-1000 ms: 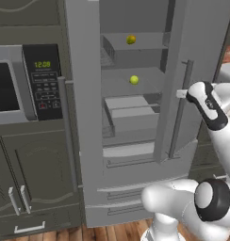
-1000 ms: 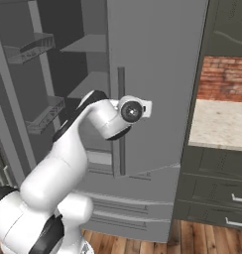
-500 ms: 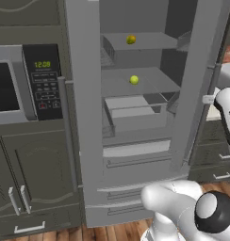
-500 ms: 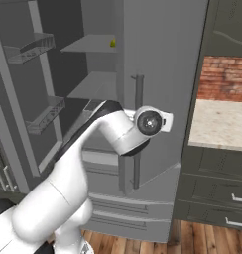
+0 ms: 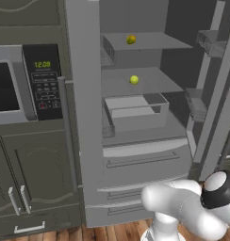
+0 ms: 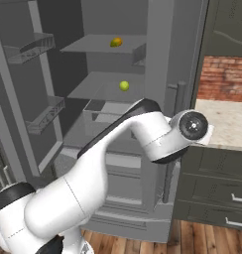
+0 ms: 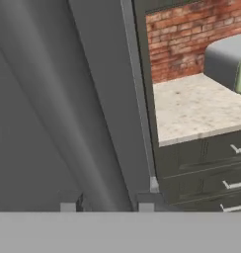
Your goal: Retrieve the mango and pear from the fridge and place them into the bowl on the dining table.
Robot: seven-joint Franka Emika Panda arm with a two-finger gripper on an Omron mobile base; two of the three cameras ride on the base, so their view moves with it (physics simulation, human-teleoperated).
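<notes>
The fridge has its right door swung wide open. The mango sits on the top shelf, and the pear is one shelf down, just above a grey drawer. The tool is right up against the grey door; its tips look parted with the door handle between them, though honestly I can't tell for sure. A stone counter and brick wall show beyond.

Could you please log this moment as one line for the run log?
fridge: door open | mango: top shelf | pear: shelf below | pincer: beside the door, door handle between its tips
</notes>
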